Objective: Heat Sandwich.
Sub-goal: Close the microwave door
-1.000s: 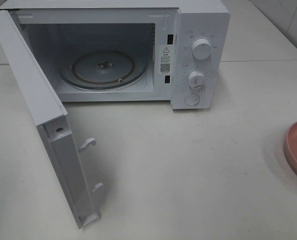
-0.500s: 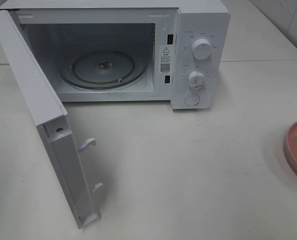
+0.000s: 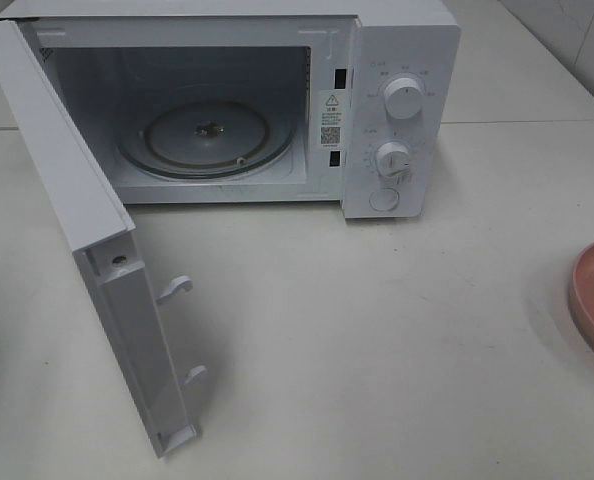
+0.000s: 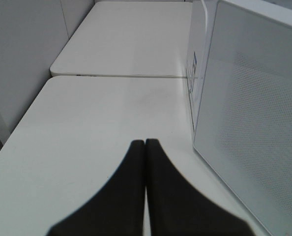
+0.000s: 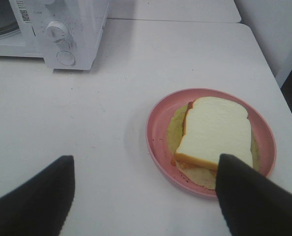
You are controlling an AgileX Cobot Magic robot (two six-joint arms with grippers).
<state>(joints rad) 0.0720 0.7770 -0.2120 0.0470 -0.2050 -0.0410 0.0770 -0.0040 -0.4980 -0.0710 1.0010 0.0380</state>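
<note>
1. In the right wrist view, the right pincer (image 5: pixel 145 196) stands released, its two dark fingers (image 5: pixel 35 196) spread wide and holding nothing above the white worktop (image 5: pixel 87 123).
2. Just beyond that pincer lies the sandwich (image 5: pixel 215 130), white bread with a tan crust, resting on a round pink plate (image 5: pixel 158 142). It lies toward one finger's side of the gap rather than midway; that finger's tip overlaps the near corner of the sandwich and the plate's rim in the picture, but whether it touches them I cannot tell.
3. A thin yellowish-green layer spreads out from under the bread onto the plate.
4. In the left wrist view, the left pincer (image 4: pixel 145 145) is clenched, its dark fingers pressed together with nothing between them, hovering over the worktop just beside the white perforated face of the microwave door (image 4: pixel 254 132).
5. In the high view, the plate shows only as a pink sliver at the right edge, well apart from the microwave (image 3: pixel 402 60).
6. Farthest off, the microwave stands with its door (image 3: pixel 97 260) swung wide open, the glass turntable (image 3: pixel 207 135) bare inside, and two white knobs (image 3: pixel 404 98) on its control panel.
</note>
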